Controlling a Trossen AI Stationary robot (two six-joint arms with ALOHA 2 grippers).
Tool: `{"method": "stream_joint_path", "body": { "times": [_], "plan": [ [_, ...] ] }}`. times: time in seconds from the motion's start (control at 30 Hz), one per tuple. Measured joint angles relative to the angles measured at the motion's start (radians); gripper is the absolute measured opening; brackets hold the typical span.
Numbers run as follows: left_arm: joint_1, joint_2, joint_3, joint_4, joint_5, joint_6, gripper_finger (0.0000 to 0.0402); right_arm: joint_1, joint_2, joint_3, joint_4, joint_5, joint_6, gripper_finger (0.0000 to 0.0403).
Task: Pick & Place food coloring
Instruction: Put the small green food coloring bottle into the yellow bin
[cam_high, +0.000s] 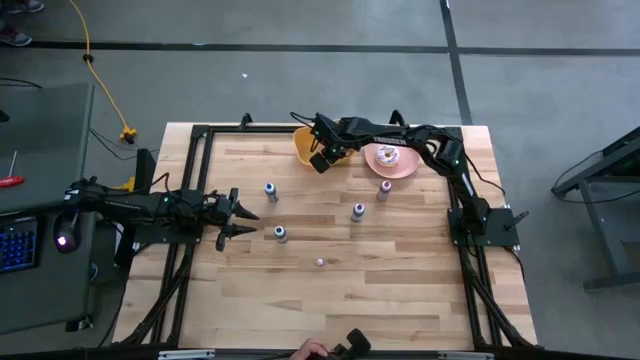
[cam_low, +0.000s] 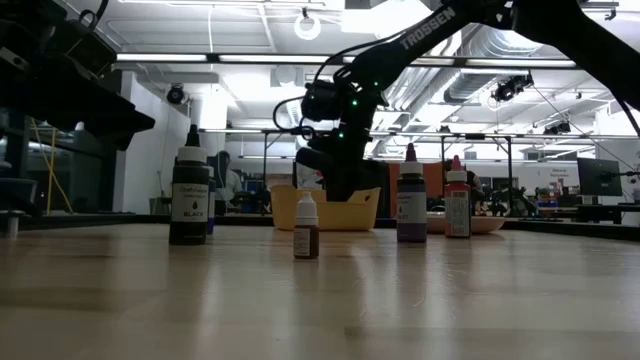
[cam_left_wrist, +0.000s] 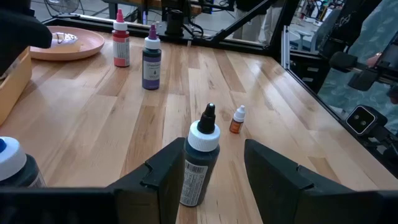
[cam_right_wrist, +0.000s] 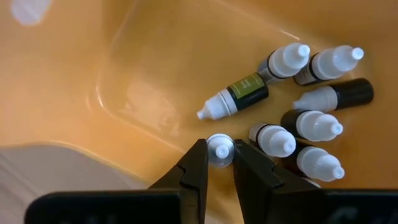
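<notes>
A small food coloring bottle (cam_right_wrist: 219, 151) shows its white cap between the fingers of my right gripper (cam_right_wrist: 219, 144), which is shut on it inside the yellow bin (cam_high: 303, 146) at the table's far side. Several more small bottles (cam_right_wrist: 308, 93) lie on the bin's floor. Larger bottles stand upright on the table: a blue-capped one (cam_high: 270, 190), a black one (cam_left_wrist: 200, 165), a purple one (cam_high: 358, 211) and a red one (cam_high: 385, 188). A tiny orange bottle (cam_high: 320, 262) stands nearer. My left gripper (cam_high: 243, 216) waits open at the left, the black bottle just beyond its fingertips. My right gripper pinches the small bottle at its white cap (cam_right_wrist: 219, 154) between the two fingertips. The fingers slant steeply down into the bin from above. The cap faces up toward the wrist and hides the bottle's body. Whether the bottle rests on the bin's wall, I cannot tell.
A pink plate (cam_high: 404, 168) with a doughnut sits just right of the bin, under the right arm. The black frame rail (cam_high: 200, 135) runs round the table. A person's hand (cam_high: 312, 350) shows at the near edge. Bare wood lies between the standing bottles and the near edge.
</notes>
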Motion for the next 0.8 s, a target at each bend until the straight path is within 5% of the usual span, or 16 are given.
{"method": "stream_joint_path", "body": {
  "times": [0.27,0.8],
  "plan": [
    [0.000,0.000,0.000,0.000,0.000,0.000,0.0163,0.000,0.000,0.000,0.000,-0.007,-0.001,0.0090],
    [0.000,0.000,0.000,0.000,-0.001,0.000,0.0163,0.000,-0.001,0.001,0.007,-0.008,-0.016,0.0094]
  ]
}}
